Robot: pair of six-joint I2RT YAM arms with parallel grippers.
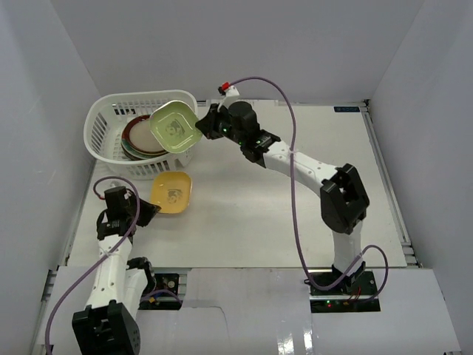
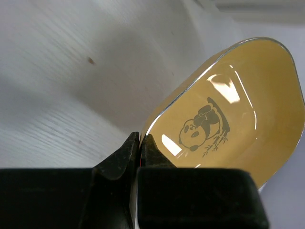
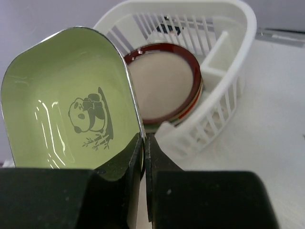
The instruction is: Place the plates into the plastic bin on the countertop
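Note:
My right gripper (image 1: 203, 126) is shut on the rim of the small green plate (image 1: 175, 126) with a panda print and holds it tilted above the right end of the white plastic bin (image 1: 103, 118). The green plate (image 3: 66, 109) fills the left of the right wrist view, with the bin (image 3: 228, 71) behind it. A stack topped by the maroon-rimmed beige plate (image 3: 164, 81) lies in the bin. My left gripper (image 1: 150, 211) is shut on the rim of the small yellow panda plate (image 1: 172, 192), which is in the air just in front of the bin. The left wrist view shows this plate (image 2: 238, 109) too.
White walls border the countertop at the left, back and right. A purple cable (image 1: 292, 148) loops over the right arm. The bin's inner divider compartment (image 3: 217, 55) is at its right side in the right wrist view.

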